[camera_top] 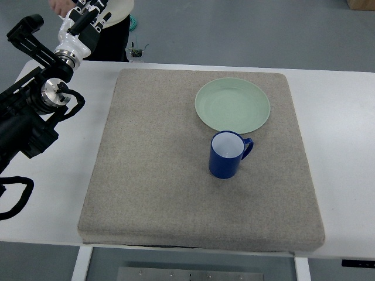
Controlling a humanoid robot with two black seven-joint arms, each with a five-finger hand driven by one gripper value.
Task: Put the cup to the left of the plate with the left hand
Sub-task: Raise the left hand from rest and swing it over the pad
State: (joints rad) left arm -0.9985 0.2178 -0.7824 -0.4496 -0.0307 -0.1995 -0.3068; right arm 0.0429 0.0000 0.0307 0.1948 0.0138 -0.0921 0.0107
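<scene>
One blue ceramic cup [226, 155], upright, white inside, handle pointing right and away | just below one pale green round plate [232, 106], both on grey felt mat [146, 170] over white tabletop [340, 117] | left hand [88, 20] at top left, finger state cannot be told | no writing legible

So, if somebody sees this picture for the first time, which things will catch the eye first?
Probably the blue cup, upright on the grey mat with its handle to the right, just in front of the pale green plate. Next, the black left arm along the left edge, its left hand raised at the top left corner, far from the cup.
</scene>
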